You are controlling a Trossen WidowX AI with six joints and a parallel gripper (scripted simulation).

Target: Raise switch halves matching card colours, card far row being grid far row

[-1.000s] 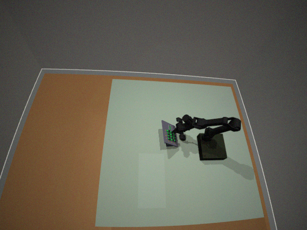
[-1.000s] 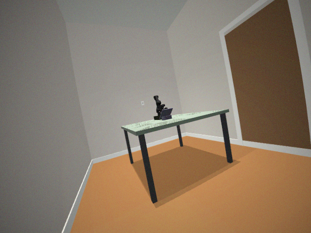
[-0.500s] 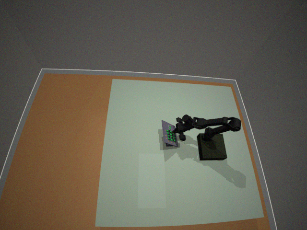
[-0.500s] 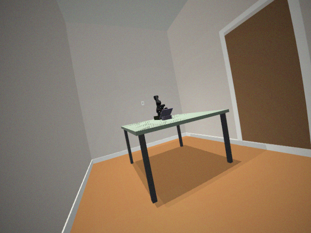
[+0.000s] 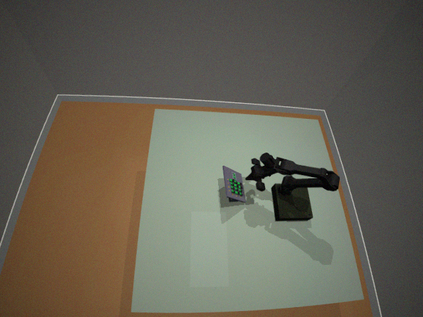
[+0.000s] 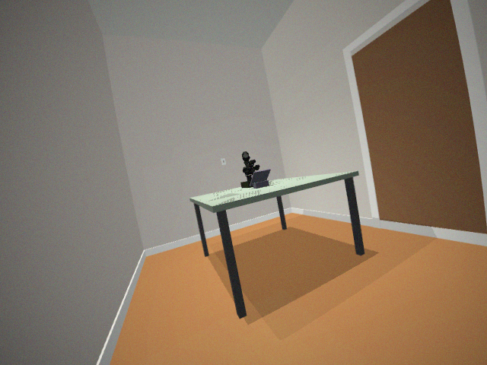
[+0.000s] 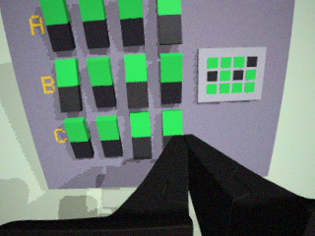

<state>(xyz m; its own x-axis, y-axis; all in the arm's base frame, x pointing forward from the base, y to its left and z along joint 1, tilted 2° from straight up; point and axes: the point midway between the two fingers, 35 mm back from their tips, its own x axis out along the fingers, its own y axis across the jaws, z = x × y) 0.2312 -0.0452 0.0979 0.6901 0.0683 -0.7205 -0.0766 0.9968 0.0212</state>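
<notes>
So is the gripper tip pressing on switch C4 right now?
Cannot tell. In the wrist view the shut gripper overlaps the near half of switch C4, hiding any contact or gap; the top and exterior views are too small to settle it.

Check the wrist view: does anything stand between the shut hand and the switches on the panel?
Nothing visible does. The hand hangs shut over the near edge of the panel, its tip covering part of switch C4; the other switches show unblocked.

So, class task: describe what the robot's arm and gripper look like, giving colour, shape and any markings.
The arm is matt black throughout, built of blocky links with rounded joints on a dark square base. The gripper has black, angular fingers tapering to a wedge. No cables or markings show.
</notes>
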